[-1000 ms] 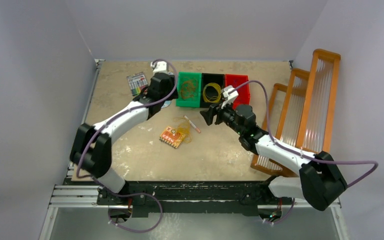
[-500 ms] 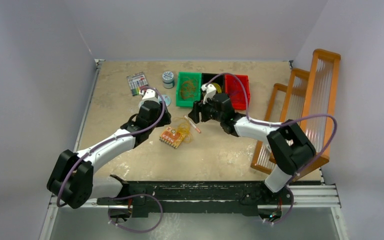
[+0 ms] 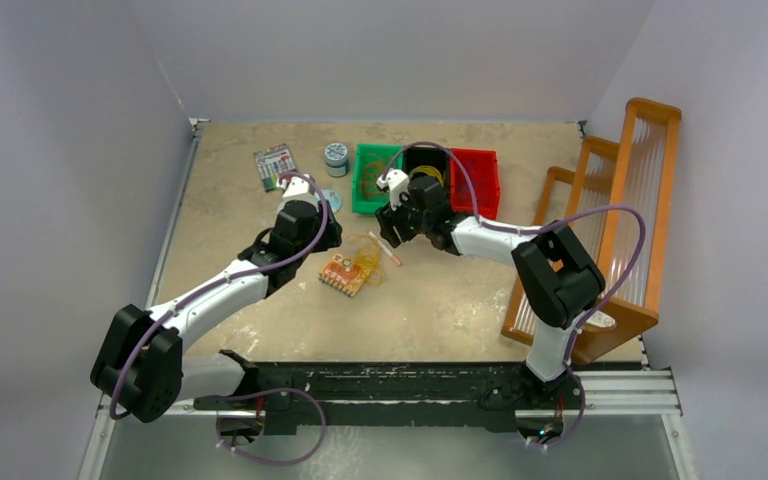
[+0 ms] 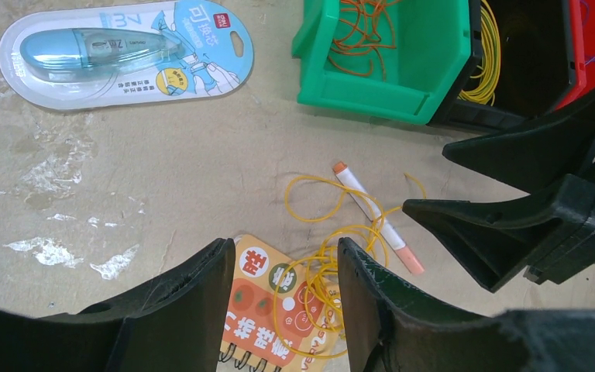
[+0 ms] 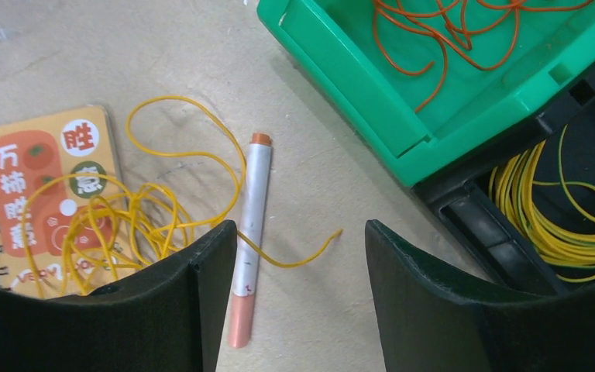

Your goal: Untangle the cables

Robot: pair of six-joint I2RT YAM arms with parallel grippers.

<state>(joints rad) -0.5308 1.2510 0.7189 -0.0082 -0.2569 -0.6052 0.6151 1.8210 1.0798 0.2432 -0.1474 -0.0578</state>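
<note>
Robotics lab test cell. Boxed in by plain grey walls (image 3: 410, 50). Robot arms (image 3: 210, 295) bolted to an aluminium rail (image 3: 650, 385) at the scuffed desk's (image 3: 440, 310) edge.

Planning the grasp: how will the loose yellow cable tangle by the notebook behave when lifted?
The yellow cable tangle is hair-thin in slack loops, so probably floppy and very light, drooping from the pinch. Loops interlock, so it likely lifts as one clump. One strand crosses the pen, which may get dragged or roll.
</note>
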